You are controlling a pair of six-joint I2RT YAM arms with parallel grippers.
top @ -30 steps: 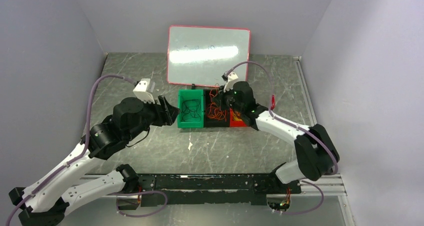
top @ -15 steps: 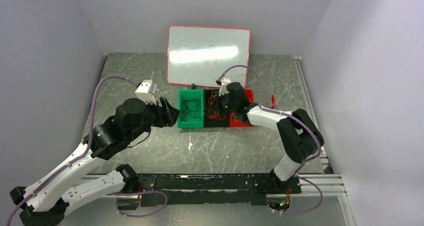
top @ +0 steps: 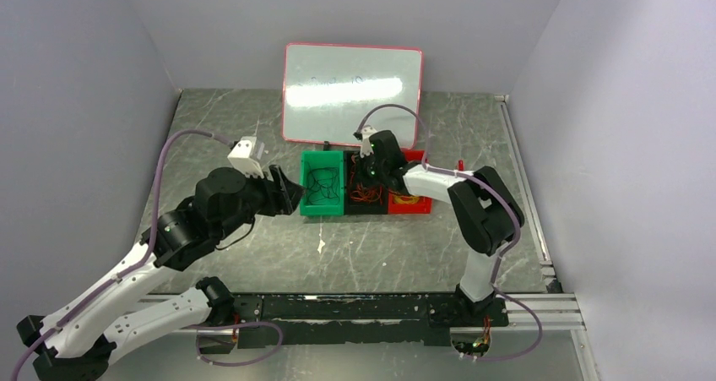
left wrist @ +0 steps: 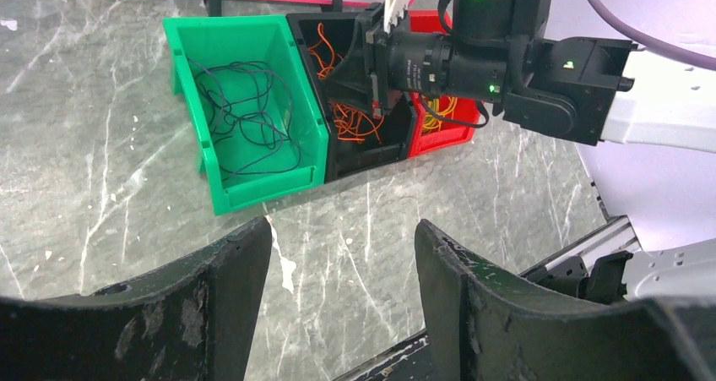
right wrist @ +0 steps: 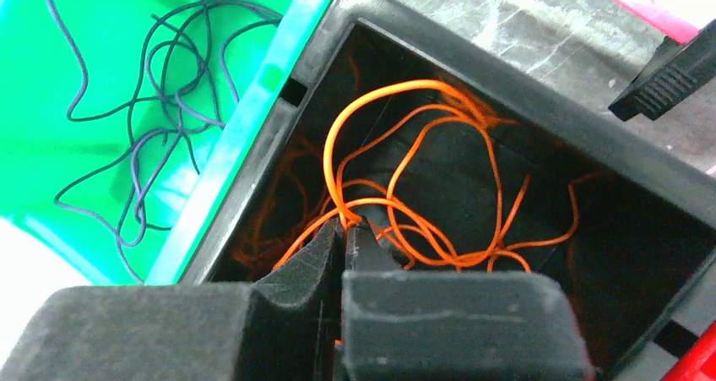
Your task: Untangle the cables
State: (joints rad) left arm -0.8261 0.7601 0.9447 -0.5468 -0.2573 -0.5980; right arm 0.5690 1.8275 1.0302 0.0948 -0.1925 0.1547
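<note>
Right fingers (right wrist: 308,258) pinched on orange cable (right wrist: 411,83), inside black bin (right wrist: 540,102)

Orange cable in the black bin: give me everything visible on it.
Thin, wiry orange cable, glossy like plastic-coated wire, lying in loose, overlapping, tangled loops inside the black bin. One bright loop arches upward; the right gripper is shut on a strand at its base.

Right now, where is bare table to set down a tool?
Bare: the table strip between the bins and the arm bases, and the far left corner beside the whiteboard. Crowded: the bin row, left gripper by the green bin, right gripper inside the black bin.
</note>
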